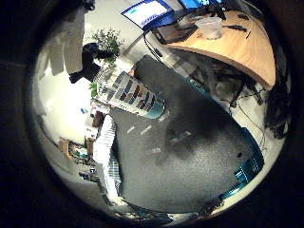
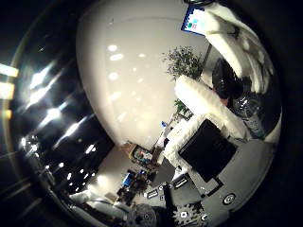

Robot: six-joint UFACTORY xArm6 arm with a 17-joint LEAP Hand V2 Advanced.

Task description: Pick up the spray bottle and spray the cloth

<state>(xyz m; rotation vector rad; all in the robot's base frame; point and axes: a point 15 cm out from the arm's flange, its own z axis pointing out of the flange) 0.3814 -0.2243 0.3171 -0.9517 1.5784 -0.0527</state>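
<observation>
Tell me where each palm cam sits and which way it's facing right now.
Little-finger-side palm view: on the palm, looking down at a dark mat carrying a patterned bottle and a folded cloth, with a wooden desk beyond. Part of the hand shows at the rim.
Thumb-side palm view: same palm, facing out toward a white wall. The hand's white and black parts and gears fill one side.
Shared: potted plant and a monitor.
</observation>
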